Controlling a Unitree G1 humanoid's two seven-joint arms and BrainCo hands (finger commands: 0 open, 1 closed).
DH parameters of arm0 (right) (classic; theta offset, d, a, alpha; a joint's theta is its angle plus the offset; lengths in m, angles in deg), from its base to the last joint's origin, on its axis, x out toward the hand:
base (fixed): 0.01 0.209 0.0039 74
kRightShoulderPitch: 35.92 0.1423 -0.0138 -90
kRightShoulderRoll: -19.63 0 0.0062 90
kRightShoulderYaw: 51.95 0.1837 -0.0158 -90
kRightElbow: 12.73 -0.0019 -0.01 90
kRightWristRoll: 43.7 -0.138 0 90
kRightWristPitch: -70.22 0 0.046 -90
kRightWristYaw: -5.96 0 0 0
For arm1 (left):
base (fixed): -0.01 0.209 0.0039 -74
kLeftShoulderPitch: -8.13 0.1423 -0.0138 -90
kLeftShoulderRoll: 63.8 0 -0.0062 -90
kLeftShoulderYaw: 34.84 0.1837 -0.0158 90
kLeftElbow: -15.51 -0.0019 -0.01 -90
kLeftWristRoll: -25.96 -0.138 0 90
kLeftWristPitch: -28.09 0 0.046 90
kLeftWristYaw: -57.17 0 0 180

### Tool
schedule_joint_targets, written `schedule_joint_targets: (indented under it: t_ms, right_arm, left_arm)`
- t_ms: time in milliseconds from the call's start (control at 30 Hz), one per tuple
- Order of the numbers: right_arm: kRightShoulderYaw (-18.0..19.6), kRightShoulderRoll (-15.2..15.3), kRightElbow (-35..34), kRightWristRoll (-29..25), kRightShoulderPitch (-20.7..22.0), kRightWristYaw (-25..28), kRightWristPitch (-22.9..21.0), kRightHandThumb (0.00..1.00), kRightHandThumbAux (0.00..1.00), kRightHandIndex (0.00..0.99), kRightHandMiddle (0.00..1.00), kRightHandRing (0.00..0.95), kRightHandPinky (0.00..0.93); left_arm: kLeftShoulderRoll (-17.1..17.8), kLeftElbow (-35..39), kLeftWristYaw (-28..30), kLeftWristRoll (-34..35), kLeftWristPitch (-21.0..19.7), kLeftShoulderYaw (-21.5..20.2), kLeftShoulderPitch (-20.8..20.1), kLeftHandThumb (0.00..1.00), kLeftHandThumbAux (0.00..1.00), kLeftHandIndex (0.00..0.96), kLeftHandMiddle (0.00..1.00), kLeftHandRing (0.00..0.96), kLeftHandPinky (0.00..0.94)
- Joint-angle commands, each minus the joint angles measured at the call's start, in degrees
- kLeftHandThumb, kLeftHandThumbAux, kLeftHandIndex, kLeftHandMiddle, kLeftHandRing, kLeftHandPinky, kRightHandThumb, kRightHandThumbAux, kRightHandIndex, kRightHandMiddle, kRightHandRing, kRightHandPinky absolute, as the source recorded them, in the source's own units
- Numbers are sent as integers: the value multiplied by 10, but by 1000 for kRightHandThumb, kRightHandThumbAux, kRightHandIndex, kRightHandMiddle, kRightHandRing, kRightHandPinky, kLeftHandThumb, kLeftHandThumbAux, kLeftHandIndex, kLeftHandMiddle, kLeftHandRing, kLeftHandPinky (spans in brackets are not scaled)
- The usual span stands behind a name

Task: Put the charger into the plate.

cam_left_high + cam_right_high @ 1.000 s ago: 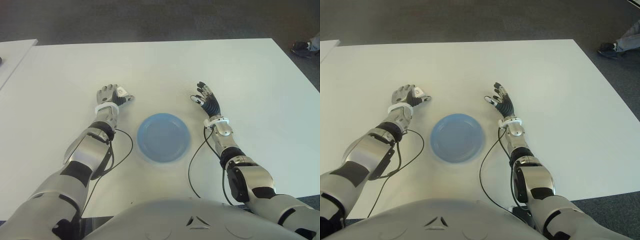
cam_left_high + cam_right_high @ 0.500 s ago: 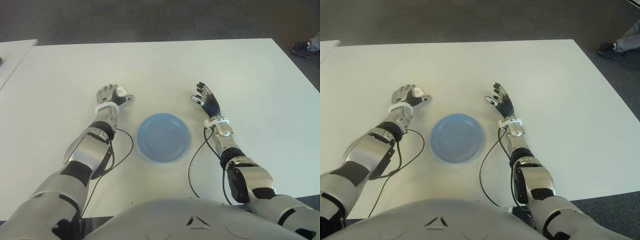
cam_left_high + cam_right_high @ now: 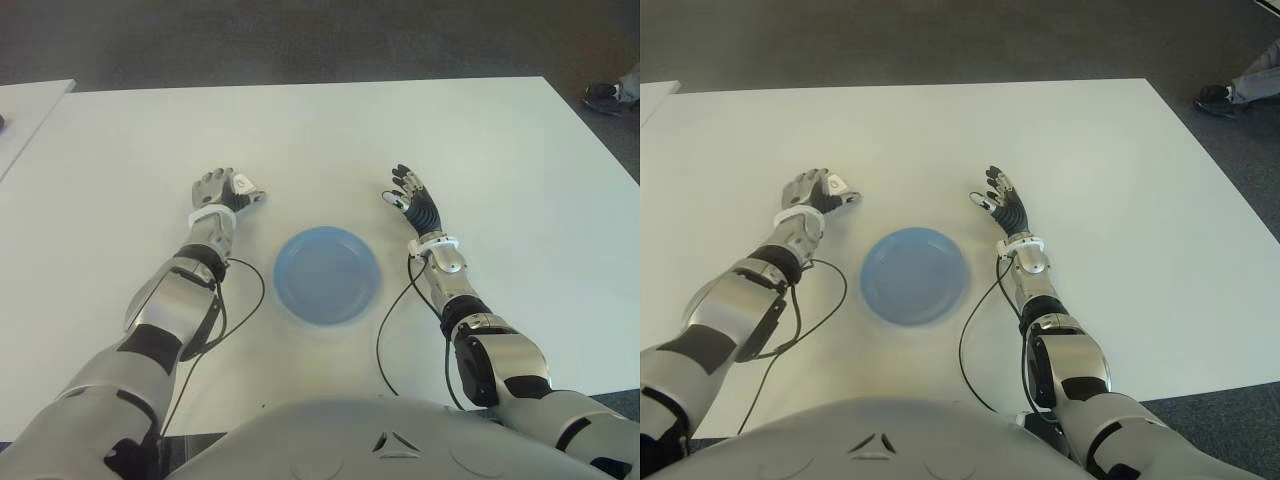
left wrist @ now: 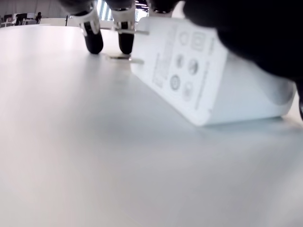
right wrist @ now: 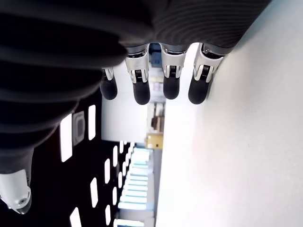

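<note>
The charger [image 3: 243, 183] is a white block with metal prongs, and my left hand [image 3: 222, 190] is starting to close around it. The hand is low on the white table [image 3: 400, 130], up and to the left of the blue plate [image 3: 328, 275]. In the left wrist view the charger [image 4: 208, 75] lies against the tabletop, with curled fingertips [image 4: 93, 41] beyond its prong end. The plate holds nothing. My right hand [image 3: 412, 192] is to the right of the plate, open, with its fingers straight and spread.
Black cables [image 3: 385, 340] loop on the table beside both forearms, close to the plate's sides. A second white table [image 3: 30, 100] stands at the left. A person's shoe [image 3: 605, 93] shows on the dark floor past the far right corner.
My left hand with the charger has edged very slightly to the left. The right hand and the plate have not moved.
</note>
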Motion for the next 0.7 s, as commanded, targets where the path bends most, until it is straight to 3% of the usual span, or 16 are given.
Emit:
schedule_joint_targets:
  t_ms: [33,67,100,267,500,700]
  right_arm:
    - [-3,-10,32,3,-50,8,-52,27,552,17,102,52,0]
    - [-3,-11,32,3,-50,8,-53,26,551,17,101,51,0]
    - [-3,-11,32,3,-49,8,-54,25,546,17,98,48,0]
    - [-3,-14,31,3,-47,5,-57,23,535,19,94,43,0]
    - [-2,-16,30,2,-45,4,-59,17,518,20,93,37,0]
    - [1,-18,31,-2,-42,9,-60,6,498,25,100,40,0]
  left_arm:
    - [-4,-13,-26,-12,13,14,38,549,380,237,397,417,439]
    - [-3,-13,-39,-16,17,17,39,568,391,263,436,455,463]
    - [-3,-14,-46,-18,20,19,40,642,535,346,563,573,563]
    - [-1,-15,-61,-19,30,23,41,711,664,423,722,733,717]
    - [-3,-12,-57,-13,47,19,30,727,692,441,799,807,769]
    - [6,1,-92,-15,85,21,21,729,696,443,818,820,785]
